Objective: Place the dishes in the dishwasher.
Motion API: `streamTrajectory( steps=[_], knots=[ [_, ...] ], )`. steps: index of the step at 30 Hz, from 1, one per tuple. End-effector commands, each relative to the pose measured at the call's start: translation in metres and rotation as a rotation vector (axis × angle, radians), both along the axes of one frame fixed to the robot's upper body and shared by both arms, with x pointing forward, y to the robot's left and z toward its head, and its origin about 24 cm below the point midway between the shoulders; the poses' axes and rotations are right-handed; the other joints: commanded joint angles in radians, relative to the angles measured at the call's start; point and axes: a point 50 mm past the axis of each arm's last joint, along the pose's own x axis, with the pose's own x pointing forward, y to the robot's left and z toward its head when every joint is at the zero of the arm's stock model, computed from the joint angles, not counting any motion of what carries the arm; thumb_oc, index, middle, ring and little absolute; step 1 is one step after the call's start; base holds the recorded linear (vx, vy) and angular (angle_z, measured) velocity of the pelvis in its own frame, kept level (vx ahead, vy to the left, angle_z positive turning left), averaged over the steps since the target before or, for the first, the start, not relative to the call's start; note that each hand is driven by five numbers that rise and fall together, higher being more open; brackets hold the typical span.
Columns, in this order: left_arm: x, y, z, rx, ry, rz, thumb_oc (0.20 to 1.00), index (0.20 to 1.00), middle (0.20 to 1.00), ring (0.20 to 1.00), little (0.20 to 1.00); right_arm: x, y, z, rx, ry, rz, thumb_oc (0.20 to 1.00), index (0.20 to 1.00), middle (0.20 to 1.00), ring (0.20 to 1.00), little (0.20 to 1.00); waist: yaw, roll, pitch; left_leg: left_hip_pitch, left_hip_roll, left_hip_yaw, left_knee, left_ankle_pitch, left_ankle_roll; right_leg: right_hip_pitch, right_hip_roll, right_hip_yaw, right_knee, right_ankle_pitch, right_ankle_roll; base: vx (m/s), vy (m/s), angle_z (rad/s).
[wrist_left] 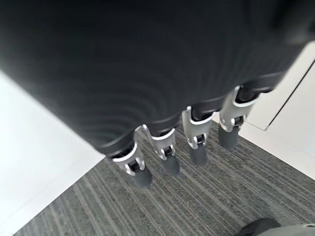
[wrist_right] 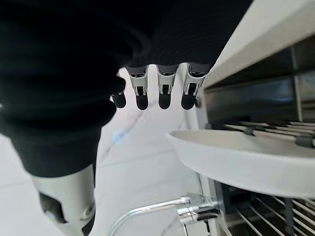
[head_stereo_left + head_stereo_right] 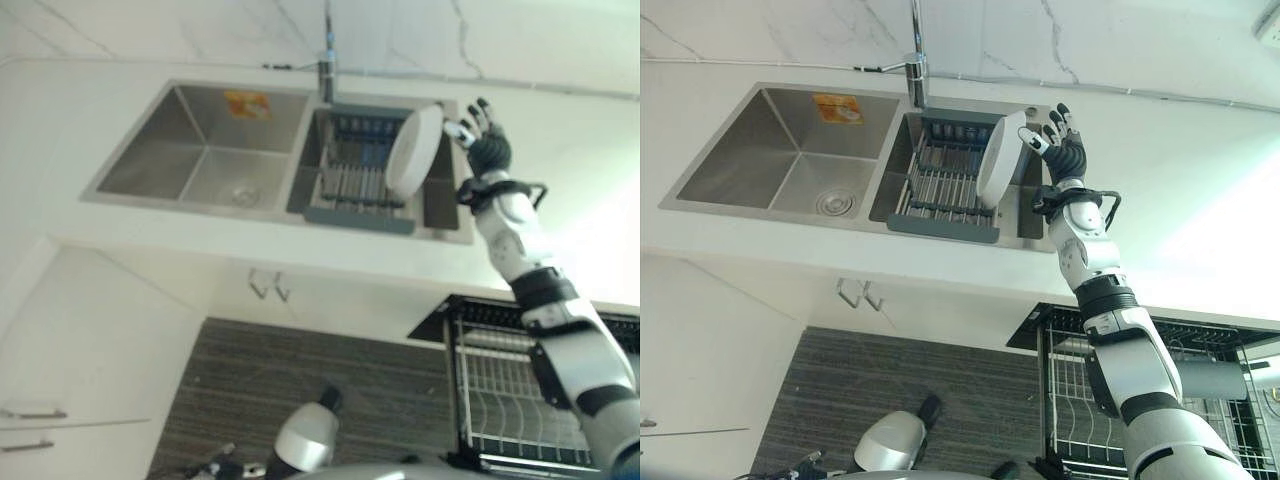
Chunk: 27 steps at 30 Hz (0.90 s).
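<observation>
Counter: white worktop (image 3: 1180,150) is carrying a double steel sink (image 3: 790,150) under a faucet (image 3: 917,60).
Plate: white plate (image 3: 1000,158) is standing on edge in the grey rack (image 3: 945,185), right basin.
Right hand (image 3: 1065,150): hovering just beside the plate's rim, fingers relaxed, grasping nothing.
Left hand (image 1: 172,142): hanging over striped carpet (image 1: 221,196), fingers loose.
Dishwasher rack (image 3: 1080,390): sitting pulled out below the counter.

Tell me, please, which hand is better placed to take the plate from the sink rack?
The right hand: it is raised, open, right beside the white plate standing in the rack. The left hand hangs low over the floor.
</observation>
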Motion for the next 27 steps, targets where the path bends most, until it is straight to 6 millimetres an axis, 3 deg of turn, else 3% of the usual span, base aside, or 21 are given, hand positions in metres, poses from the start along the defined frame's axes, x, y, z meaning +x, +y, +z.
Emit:
streamTrajectory(
  steps=[1,27],
  knots=[
    [-0.023,0.008,-0.002,0.049,0.095,-0.076,1.0,1.0,1.0,1.0,1.0,0.003,-0.003,0.019,-0.011,-0.06,-0.002,1.0,1.0,1.0,1.0,1.0,0.03,0.035,-0.086,0.007,0.045,0.035,-0.13,0.034,-0.02,0.039,-0.003,0.029,0.115,-0.152,0.016,0.0,0.0,0.0],
    [-0.023,0.009,-0.001,0.096,0.084,-0.065,1.0,1.0,1.0,1.0,1.0,0.01,0.009,0.002,-0.018,0.024,-0.013,1.0,1.0,1.0,1.0,1.0,0.044,0.036,-0.047,0.0,0.044,0.022,-0.13,0.041,-0.017,0.031,-0.01,0.035,0.132,-0.153,0.019,0.01,0.003,0.02]
  ],
)
